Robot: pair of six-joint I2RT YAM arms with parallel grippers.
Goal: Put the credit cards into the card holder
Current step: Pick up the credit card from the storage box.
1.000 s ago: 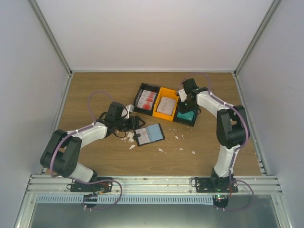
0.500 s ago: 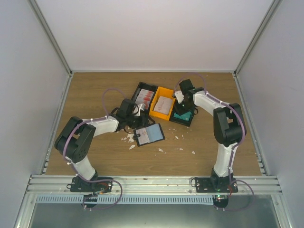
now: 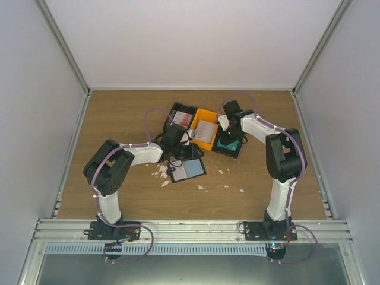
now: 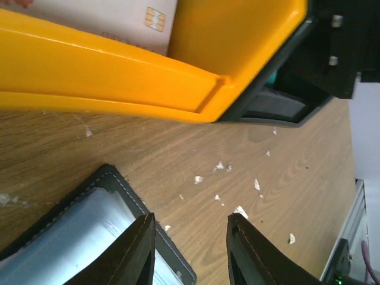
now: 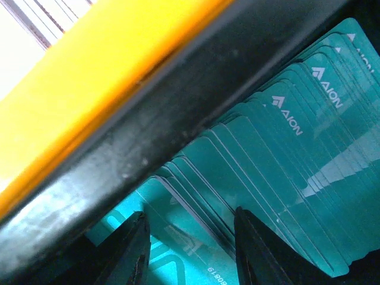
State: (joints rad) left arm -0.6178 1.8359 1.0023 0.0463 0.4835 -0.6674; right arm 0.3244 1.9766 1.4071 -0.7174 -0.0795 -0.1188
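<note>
The card holder (image 3: 187,168) lies open on the table, black with a bluish-grey inside; its corner shows in the left wrist view (image 4: 77,231). My left gripper (image 3: 185,146) is open and empty just above the holder's far edge, beside the orange tray (image 3: 205,132); in the left wrist view (image 4: 191,249) it hangs over bare wood. My right gripper (image 3: 227,135) is open, low inside the black tray (image 3: 230,144) of teal cards. In the right wrist view the gripper (image 5: 189,249) straddles several fanned teal cards (image 5: 279,178). A whitish card (image 4: 113,24) lies in the orange tray.
A black tray (image 3: 181,122) with red-and-white cards stands left of the orange one. Small white scraps (image 3: 161,174) lie scattered on the wood around the holder, also in the left wrist view (image 4: 240,211). Grey walls enclose the table.
My left arm has swung right, from left of the holder to its far edge by the orange tray. My right gripper has shifted slightly left and lower into the teal cards.
</note>
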